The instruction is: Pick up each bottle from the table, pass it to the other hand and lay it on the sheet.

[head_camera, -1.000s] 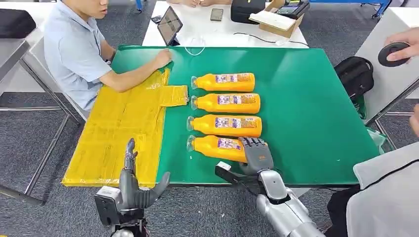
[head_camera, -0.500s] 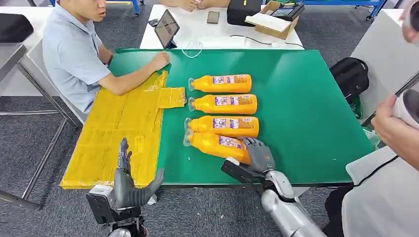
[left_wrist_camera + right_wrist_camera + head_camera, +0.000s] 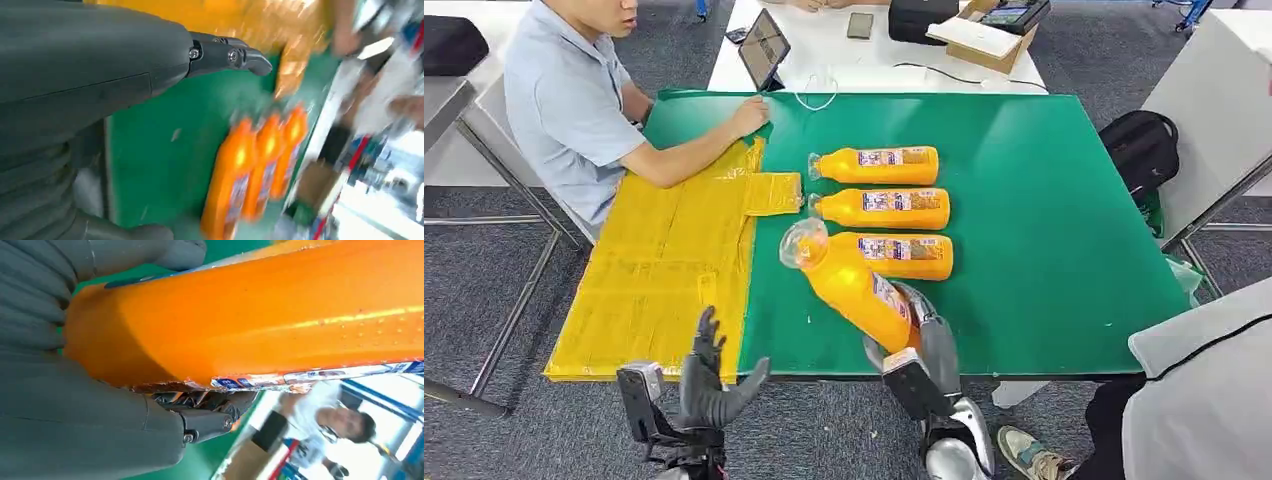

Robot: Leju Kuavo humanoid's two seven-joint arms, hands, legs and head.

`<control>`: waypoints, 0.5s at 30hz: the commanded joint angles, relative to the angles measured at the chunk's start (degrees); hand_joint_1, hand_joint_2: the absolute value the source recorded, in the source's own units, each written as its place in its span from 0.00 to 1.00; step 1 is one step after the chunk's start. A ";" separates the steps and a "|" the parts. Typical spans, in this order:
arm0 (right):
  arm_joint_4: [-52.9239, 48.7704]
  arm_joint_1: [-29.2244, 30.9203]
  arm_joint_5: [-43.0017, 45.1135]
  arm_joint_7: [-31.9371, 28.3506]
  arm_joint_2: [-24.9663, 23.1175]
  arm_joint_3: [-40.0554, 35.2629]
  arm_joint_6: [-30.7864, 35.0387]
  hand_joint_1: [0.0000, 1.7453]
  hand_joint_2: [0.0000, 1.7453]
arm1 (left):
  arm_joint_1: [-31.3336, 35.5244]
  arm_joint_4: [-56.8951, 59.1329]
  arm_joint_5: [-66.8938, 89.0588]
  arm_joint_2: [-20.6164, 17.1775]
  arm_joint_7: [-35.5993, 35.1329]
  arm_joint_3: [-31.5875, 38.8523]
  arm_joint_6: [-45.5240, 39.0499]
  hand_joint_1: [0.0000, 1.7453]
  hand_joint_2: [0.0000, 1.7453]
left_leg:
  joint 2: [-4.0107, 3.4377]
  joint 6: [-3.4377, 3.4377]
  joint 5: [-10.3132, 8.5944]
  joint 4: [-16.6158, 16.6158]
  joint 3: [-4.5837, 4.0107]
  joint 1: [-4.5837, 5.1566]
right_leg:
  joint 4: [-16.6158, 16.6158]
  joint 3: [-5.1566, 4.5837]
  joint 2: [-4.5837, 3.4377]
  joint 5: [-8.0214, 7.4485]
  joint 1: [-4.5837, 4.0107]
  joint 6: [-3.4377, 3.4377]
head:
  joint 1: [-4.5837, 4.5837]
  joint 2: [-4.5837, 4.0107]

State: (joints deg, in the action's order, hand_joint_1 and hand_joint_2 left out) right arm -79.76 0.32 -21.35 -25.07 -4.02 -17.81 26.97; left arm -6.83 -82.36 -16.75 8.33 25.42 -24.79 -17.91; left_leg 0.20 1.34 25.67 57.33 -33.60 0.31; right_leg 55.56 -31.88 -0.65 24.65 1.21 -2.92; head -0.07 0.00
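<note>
A: The right hand (image 3: 927, 340) is gripping the lifted bottle (image 3: 854, 285) by its base, fingers wrapping the far side, forearm coming up from six o'clock. The bottle is tilting with its clear-wrapped cap pointing toward eleven o'clock, above the green table (image 3: 1044, 230).

B: And the left hand (image 3: 709, 375)?

A: It is hovering at the table's near edge, at eight o'clock of the bottle, palm turned inward, fingers apart, holding nothing. The yellow sheet (image 3: 664, 270) is lying just beyond it.

B: Any writing?

A: Three bottles (image 3: 879, 205) are lying in a row at twelve o'clock, each wearing a blue-and-white label; the print is too small to read, probably a brand panel.
</note>
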 commanded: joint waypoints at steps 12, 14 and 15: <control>17.01 7.68 -4.55 -0.51 -5.08 -17.83 -1.60 1.00 1.00 | 2.23 -1.64 -3.88 -3.90 -1.93 -5.36 10.03 0.00 1.00 | -0.21 -0.15 0.06 -0.08 0.16 -0.17 | -0.09 0.11 -0.12 0.00 -0.18 0.20 | 0.00 0.00; 17.18 7.44 -4.83 -0.32 -5.05 -18.75 -0.79 1.00 1.00 | 2.11 -1.27 -8.38 -3.43 -5.91 -5.12 12.09 0.00 1.00 | -0.11 -0.11 0.04 -0.06 0.08 -0.15 | -0.07 0.06 -0.03 0.00 -0.16 0.15 | 0.00 0.00; 17.99 7.60 -4.78 0.39 -5.08 -19.70 -0.43 1.00 1.00 | 2.30 -1.28 -8.91 -3.91 -6.48 -5.19 11.34 0.00 1.00 | -0.05 -0.06 0.01 -0.06 0.01 -0.10 | -0.04 -0.01 0.02 0.01 -0.10 0.09 | -0.02 0.00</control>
State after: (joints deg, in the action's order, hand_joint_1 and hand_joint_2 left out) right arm -71.85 4.05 -25.42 -25.40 -7.58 -30.09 24.65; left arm -6.46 -85.24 -20.33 6.32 24.57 -28.72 -7.24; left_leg 0.22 1.33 25.67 57.32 -33.69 0.25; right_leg 55.56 -31.99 -0.61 24.66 1.16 -2.91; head -0.09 0.00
